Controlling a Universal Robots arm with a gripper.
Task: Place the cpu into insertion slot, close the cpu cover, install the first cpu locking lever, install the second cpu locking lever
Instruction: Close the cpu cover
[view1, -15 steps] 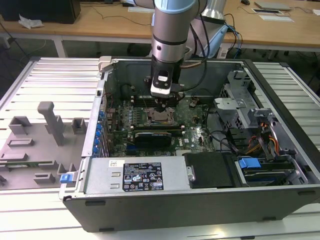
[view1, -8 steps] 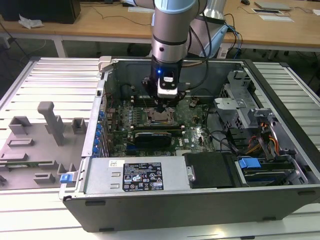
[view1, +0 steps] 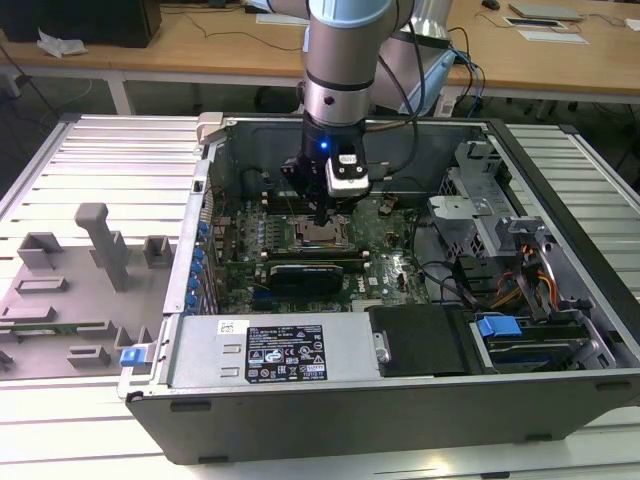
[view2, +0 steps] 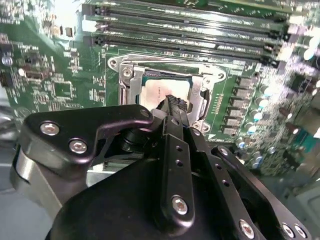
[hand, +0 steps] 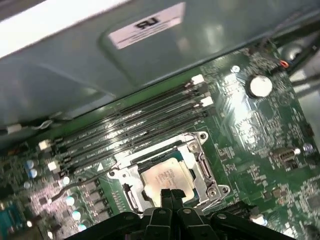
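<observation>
Well off to the exterior view's left of the fingers (view1: 320, 213): a grey slatted surface (view1: 90, 150), carrying grey moulded fixtures (view1: 100, 250). Far behind the fingers, wooden desks (view1: 200, 45) of an office room, with papers lying on top.

Around the fingers, an open computer case (view1: 350, 420) lying flat on that surface, its power supply (view1: 200, 350) against the front wall. Hanging into the case from the arm (view1: 345, 60), the fingers (hand: 167, 196) pressed together tip to tip, clasping nothing.

Right at the fingertips (view2: 175, 105), the cpu (hand: 167, 176), flat in its socket, silver top up; touching or just clear of it, impossible to tell. Rimming the chip, the cpu cover (hand: 200, 170); fully down or not, unclear. Just beyond the fingers, rows of black memory slots (hand: 130, 125).

To the exterior view's right of the fingers, a metal drive cage (view1: 470, 190) and a bundle of cables (view1: 540, 275).
</observation>
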